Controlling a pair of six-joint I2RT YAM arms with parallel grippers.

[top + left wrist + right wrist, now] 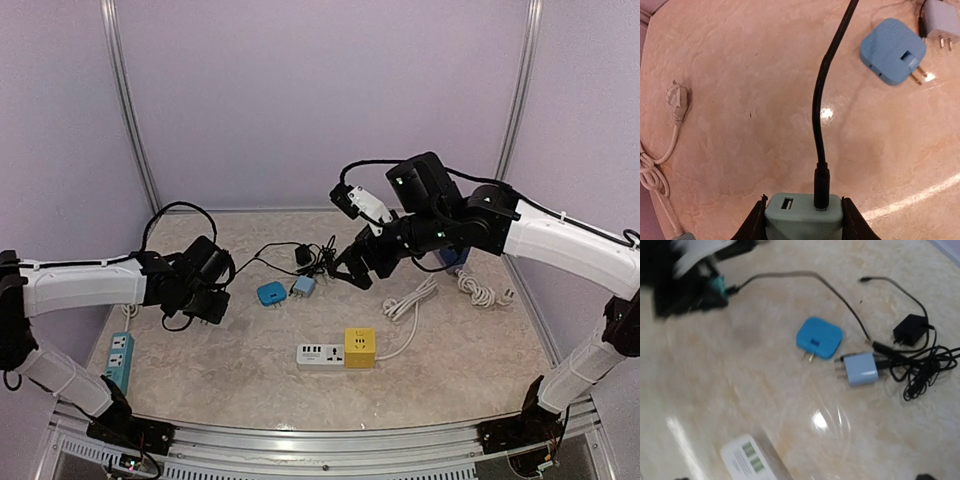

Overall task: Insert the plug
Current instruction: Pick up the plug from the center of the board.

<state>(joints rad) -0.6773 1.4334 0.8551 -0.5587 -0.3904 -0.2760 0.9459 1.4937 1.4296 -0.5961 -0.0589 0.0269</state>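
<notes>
The left gripper (pixel 804 226) is clenched on a teal adapter (pixel 801 214), its two dark fingers (pixel 756 224) pressed against the adapter's left and right sides. The adapter's face shows an open USB port (pixel 787 203), and beside it a black cable (pixel 821 107) is plugged in and runs away across the worktop (pixel 740 75). From above, this gripper sits over the left part of the worktop, left of a blue charger (pixel 271 293) and a pale blue charger (pixel 303 287) that lie just beside each other with their prongs bare. A black adapter (pixel 303 255) with a tangle of thin cord lies behind them. The right gripper (pixel 352 275) hangs released over the middle of the worktop, jaws spread, grasping nothing. Nearer the front lies a white strip (pixel 320 354) with a yellow cube socket (pixel 360 348) touching its right end, and its white cord (pixel 410 300) loops off to the right. A teal strip (pixel 118 362) rests at the front left edge.
</notes>
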